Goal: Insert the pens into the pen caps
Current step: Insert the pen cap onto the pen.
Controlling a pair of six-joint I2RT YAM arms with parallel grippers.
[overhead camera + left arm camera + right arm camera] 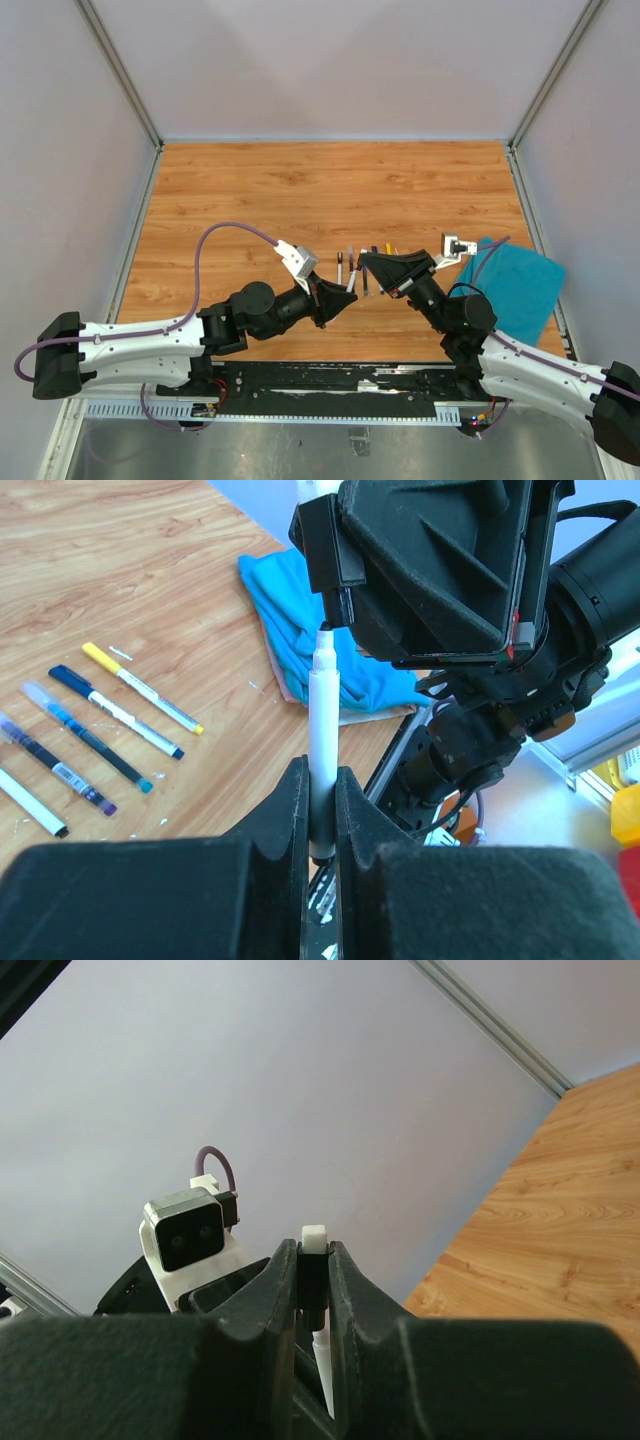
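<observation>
1. The white pen [322, 710] stands upright in the air above the near middle of the table [300, 190]. The left end effector [320, 780] is narrow and clamped on the pen's lower barrel, with the dark nib pointing up.
2. The pen cap [313, 1285] is black with a white end. It is pinched in the right end effector [314, 1255], which is also narrow, and sits right at the nib. I cannot tell whether nib and cap are touching or just apart.
3. Risk 1: the nib looks slightly left of the cap mouth in the left wrist view. A straight push could drive it into the rim or a finger, bending the nib or smearing ink.
4. Risk 2: both grips are thin pinches on smooth round parts. An off-axis push could slide the pen down through the fingers, or twist the cap out so it drops.
5. Risk 3: the 2 end effectors are very close together, so any overshoot could knock them into each other.
6. Risk 4: a dropped part could land among the spare pens [120, 715] lying on the table at the left of the left wrist view, or on the teal cloth [515, 285] to the right.
7. Writing: nothing is readable. One spare pen carries a small barrel label [65, 773], too small to make out, and no brand shows.
</observation>
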